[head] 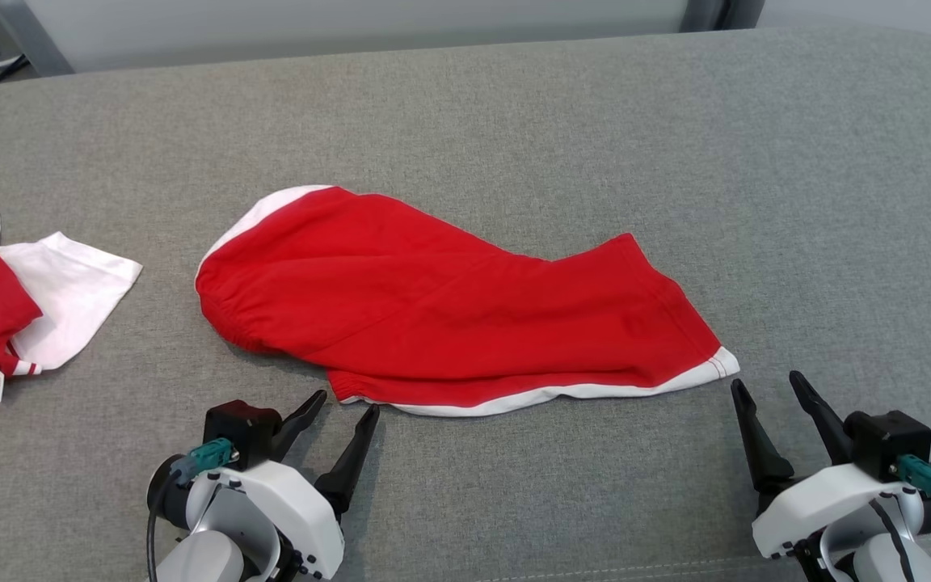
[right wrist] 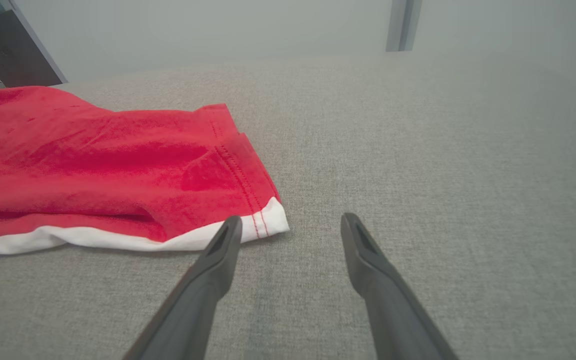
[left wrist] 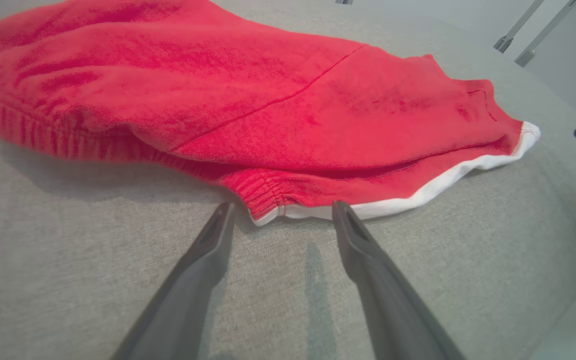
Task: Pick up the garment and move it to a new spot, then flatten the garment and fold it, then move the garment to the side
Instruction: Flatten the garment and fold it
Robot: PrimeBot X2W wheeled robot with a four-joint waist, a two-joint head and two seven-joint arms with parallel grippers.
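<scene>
Both grippers are spread wide with nothing in either one. The left gripper [head: 347, 402] sits low over the grey fabric surface [head: 595, 121], pointing at the near edge of the red shorts [head: 449, 299]. From its wrist cam the fingertips [left wrist: 220, 225] end right at the corner of the gathered elastic waistband [left wrist: 263, 192]. They're either just short of it or barely touching, can't really tell which. The white trim [left wrist: 525, 139] runs off to the right from there along the near edge.

The right gripper [head: 766, 380] is on the other side, just beside the shorts' right-hand corner where the white hem [head: 720, 364] ends. In its wrist view one finger [right wrist: 223, 250] overlaps that white corner and the other is over bare grey fabric. Whether it's actually touching the cloth is hard to say.

The shorts lie roughly mid-surface, stretched left to right. They're mostly flat, with a few soft wrinkles and a bit of a hump at the waistband end. White edging peeks out along the far left curve too.

Way off at the left edge there's a separate heap of red and white clothing [head: 45, 299], well apart from the shorts.
</scene>
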